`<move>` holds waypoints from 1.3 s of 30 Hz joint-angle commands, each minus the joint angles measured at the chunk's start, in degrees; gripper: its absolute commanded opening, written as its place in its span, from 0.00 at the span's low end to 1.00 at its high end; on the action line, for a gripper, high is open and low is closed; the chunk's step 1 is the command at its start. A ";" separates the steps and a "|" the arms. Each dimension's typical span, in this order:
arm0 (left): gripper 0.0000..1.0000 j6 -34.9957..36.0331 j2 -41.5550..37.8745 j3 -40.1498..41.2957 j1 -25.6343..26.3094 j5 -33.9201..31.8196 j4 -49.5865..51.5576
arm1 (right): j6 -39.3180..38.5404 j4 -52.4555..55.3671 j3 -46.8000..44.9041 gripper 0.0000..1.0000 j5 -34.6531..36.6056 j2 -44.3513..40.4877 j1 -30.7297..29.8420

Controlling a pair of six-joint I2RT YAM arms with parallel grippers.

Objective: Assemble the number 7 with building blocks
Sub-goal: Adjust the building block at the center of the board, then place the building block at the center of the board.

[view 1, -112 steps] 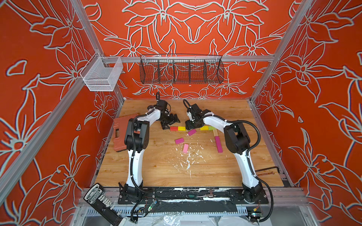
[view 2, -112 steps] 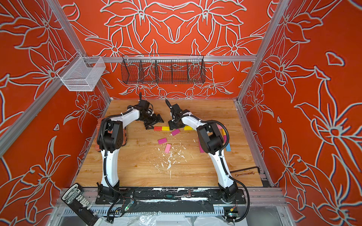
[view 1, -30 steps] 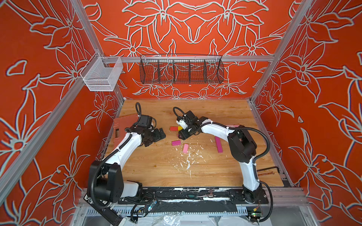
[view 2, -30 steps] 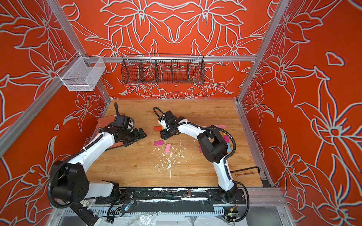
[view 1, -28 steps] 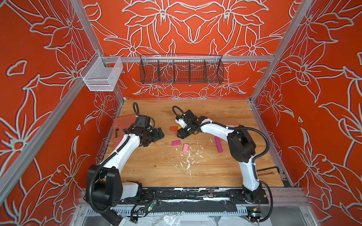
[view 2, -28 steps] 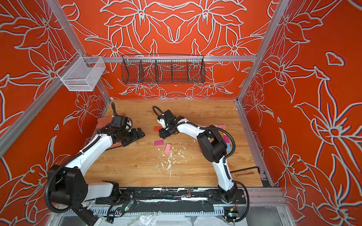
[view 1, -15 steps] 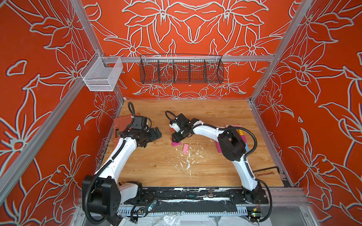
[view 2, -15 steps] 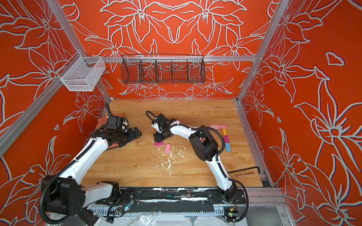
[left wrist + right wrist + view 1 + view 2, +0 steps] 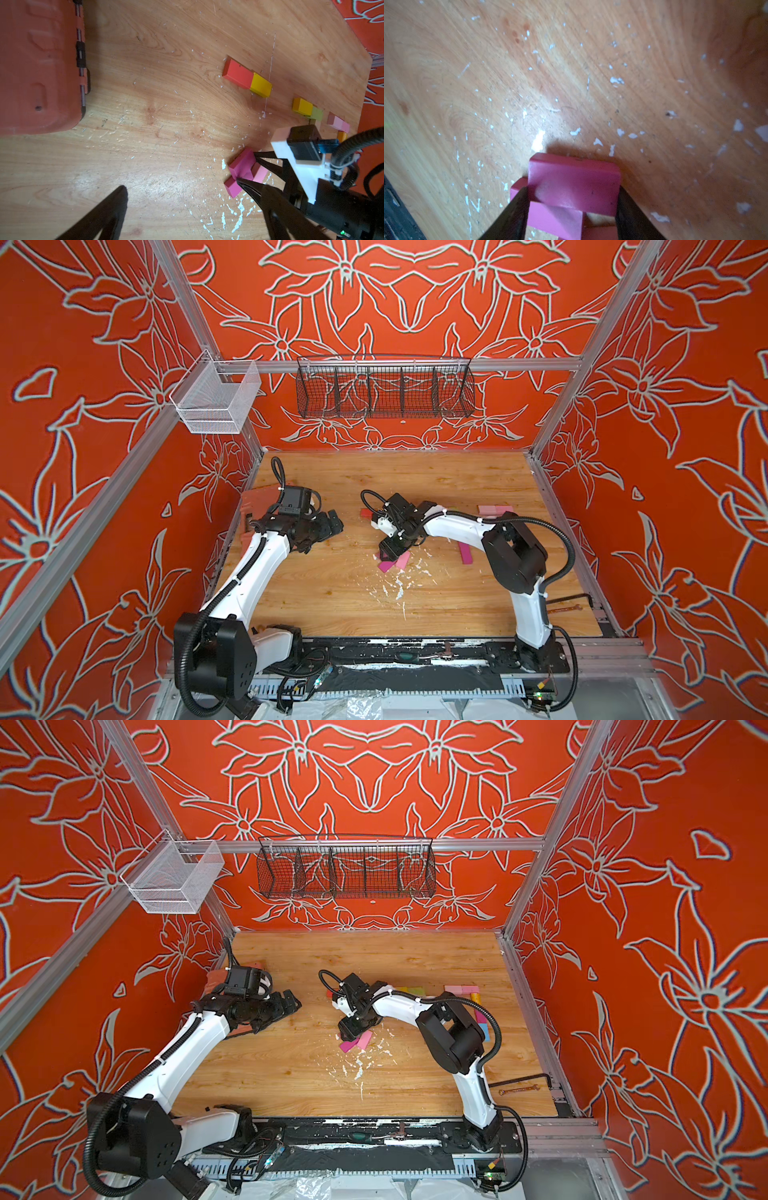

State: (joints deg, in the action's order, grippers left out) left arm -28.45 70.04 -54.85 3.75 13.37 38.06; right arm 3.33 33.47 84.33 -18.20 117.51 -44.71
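1. The small flat magenta wooden block (image 9: 574,172) is near the middle of the wooden counter (image 9: 415,605). The right end effector (image 9: 573,187) clamps it between its black fingers, over a second magenta block (image 9: 232,188) and a light pink block (image 9: 259,172).
2. The right wrist view is blurred but has the whole block in frame.
3. The left end effector (image 9: 328,529) hangs spread wide and empty near the red-brown plastic tool case (image 9: 39,62), which is cropped at the frame edge.
4. The number 7 (image 9: 461,990) is partly hidden behind the right arm (image 9: 453,1036).

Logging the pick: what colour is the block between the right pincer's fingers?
Magenta block, clearest in the right wrist view.
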 commanded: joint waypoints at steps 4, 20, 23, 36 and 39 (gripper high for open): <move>0.97 0.88 -0.26 -0.26 -0.27 2.50 -0.27 | -5.02 3.25 4.80 0.58 5.07 1.05 0.61; 0.97 1.60 0.80 -1.26 -0.25 3.23 -0.54 | -16.60 12.78 22.96 0.72 12.73 13.71 2.94; 0.98 1.72 0.95 -1.40 -0.29 3.15 -0.36 | -15.69 12.00 22.16 0.76 11.82 12.87 3.09; 0.97 0.48 -3.39 -2.16 -0.27 -1.53 3.72 | -5.95 3.26 20.32 0.71 -1.44 9.15 2.88; 0.97 1.06 -4.31 -2.63 -0.26 -1.55 5.47 | -4.85 4.28 23.18 0.67 -2.76 11.51 2.53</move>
State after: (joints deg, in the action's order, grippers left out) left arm -27.88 67.22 -55.83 3.73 13.10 40.53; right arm -3.55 37.87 104.62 -17.15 127.74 -41.60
